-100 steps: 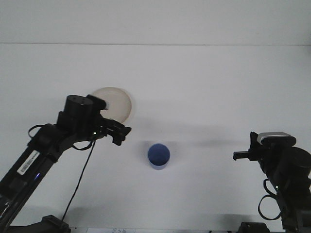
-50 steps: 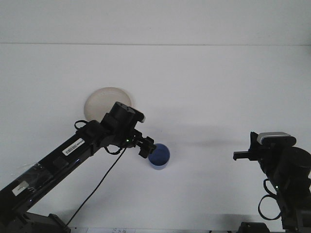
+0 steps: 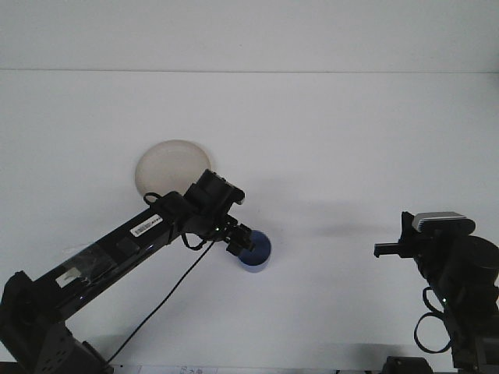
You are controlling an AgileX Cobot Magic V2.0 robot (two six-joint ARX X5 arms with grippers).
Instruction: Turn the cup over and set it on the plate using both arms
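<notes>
The right gripper (image 3: 387, 249) idles at four o'clock; whether its claw is spread, I cannot tell. At centre the left gripper (image 3: 243, 243) meets the blue cup (image 3: 256, 251) at its nine-o'clock rim, grip unclear. It should pinch squarely before lifting. The plate (image 3: 171, 165) waits at eleven o'clock.

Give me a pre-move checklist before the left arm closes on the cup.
1. Left gripper at the blue cup: ok, its tip overlaps the cup's left rim.
2. Jaws astride the cup wall: cannot tell, too dark and small in the front view.
3. Cup standing free on the table: ok, nothing but the left gripper touches it.
4. Plate clear to receive the cup: ok, nothing lies on it, though the left arm crosses just in front of it.
5. Right gripper clear of the cup: ok, it sits far to the right.
6. Cup orientation, mouth up or down: cannot tell.
</notes>
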